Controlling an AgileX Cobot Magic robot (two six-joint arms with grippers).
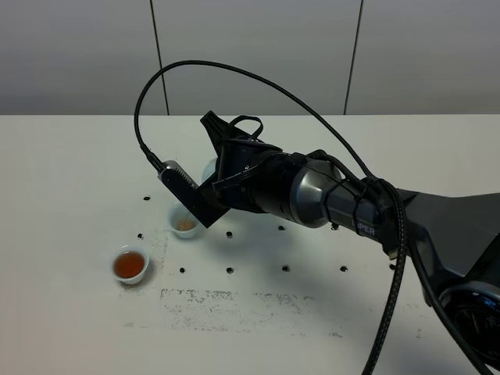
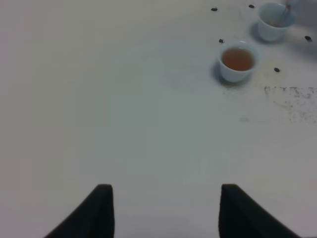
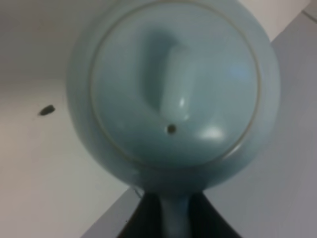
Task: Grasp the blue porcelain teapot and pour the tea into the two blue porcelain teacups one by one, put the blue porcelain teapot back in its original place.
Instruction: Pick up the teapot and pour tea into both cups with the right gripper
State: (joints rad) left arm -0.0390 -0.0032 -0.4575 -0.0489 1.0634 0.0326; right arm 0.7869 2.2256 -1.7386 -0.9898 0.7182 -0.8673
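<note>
**A:** What does the high camera give you?

**B:** Two small handleless pale blue porcelain cups stand apart on the white table (image 1: 70, 164). The fuller teacup (image 1: 130, 264) is nearly brimming with amber tea. The emptier teacup (image 1: 185, 223) has only a little amber liquid at its bottom. The black right arm (image 1: 320, 195) reaches across the middle to just above that second cup. Only a sliver of the round, glossy pale blue porcelain teapot (image 1: 209, 167) shows behind the wrist.

**A:** Any lettering?

**B:** White letters "PER" (image 1: 367, 227) on the arm. The rest is covered by a black braided cable (image 1: 397, 258).

**A:** And the left wrist camera?

**B:** The left gripper (image 2: 166, 210) hovers over bare table. Its two dark fingertips (image 2: 101, 208) are spread wide with nothing between them. Well beyond them sits the fuller teacup, with the emptier teacup past it. That one is too blurred for me to tell what is in it.

**A:** The right wrist camera?

**B:** The teapot fills the frame with its lid on, showing the knob and a small vent hole. I cannot see what is inside. The right gripper (image 3: 173, 220) is clamped on the teapot's small loop handle, one dark finger on either side.
</note>
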